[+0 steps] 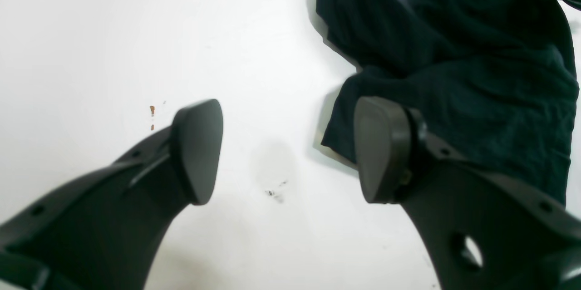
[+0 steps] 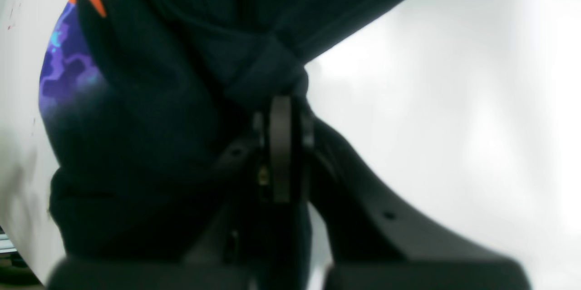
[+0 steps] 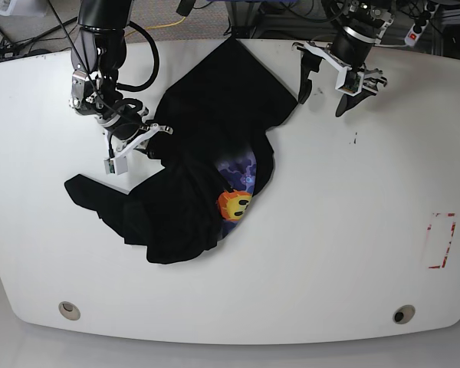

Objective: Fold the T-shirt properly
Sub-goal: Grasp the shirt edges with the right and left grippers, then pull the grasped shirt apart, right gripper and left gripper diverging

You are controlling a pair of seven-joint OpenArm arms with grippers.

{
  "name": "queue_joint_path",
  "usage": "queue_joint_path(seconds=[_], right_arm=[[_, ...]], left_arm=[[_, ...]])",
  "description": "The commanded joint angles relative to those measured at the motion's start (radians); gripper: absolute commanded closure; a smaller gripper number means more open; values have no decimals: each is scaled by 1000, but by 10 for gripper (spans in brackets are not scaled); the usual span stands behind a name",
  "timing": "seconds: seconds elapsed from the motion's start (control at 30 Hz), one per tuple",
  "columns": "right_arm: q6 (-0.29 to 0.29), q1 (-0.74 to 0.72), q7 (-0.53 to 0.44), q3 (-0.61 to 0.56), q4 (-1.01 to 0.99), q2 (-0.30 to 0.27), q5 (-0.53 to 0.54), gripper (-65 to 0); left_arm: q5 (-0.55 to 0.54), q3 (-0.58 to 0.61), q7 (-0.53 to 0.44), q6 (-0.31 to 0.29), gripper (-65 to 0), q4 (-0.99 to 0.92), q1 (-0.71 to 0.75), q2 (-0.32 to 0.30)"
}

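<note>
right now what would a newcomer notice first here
A crumpled black T-shirt sprawls across the white table, with an orange smiling face peeking out near its middle. The right gripper is shut on a bunch of its cloth, while the left gripper hangs open at the shirt's far edge.

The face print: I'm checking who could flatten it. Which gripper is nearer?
Right. The right gripper is clamped on the T-shirt up-left of the face print; the left gripper hovers farther, open, beyond the shirt's far edge.

The right gripper (image 2: 280,99) has its jaws pressed together (pinching black cloth); the left gripper (image 1: 288,149) hangs with jaws spread.
</note>
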State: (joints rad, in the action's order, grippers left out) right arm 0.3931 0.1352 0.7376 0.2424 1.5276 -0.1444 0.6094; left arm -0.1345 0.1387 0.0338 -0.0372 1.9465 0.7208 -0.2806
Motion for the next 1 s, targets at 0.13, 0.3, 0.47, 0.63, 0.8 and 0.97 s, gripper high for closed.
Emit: queue_joint_path(seconds=[0.13,0.3,0.47,0.63,0.8,0.97], right_arm=[[-3,25,-17,4,139,-36,17,0],[-3,40,-16,2,205,-48,17,0],[-3,34,-16,2,247,-82,17,0],[-3,-30,-16,1,291,-119,17,0],[-3,-124,-3,-22,316,-154,17,0],[-1,-253,15,-61,316,-220,17,0]], left_arm=[[-6,-1,90,1,-425,21,-48,2],[-7,0,128,1,-425,21,-88,2],[-7,11,197,1,-426,18,-135,7],[-7,66,278,1,-426,17,-200,17],[-1,117,282,0,-426,17,-224,17],[0,146,282,0,-428,15,-229,17]])
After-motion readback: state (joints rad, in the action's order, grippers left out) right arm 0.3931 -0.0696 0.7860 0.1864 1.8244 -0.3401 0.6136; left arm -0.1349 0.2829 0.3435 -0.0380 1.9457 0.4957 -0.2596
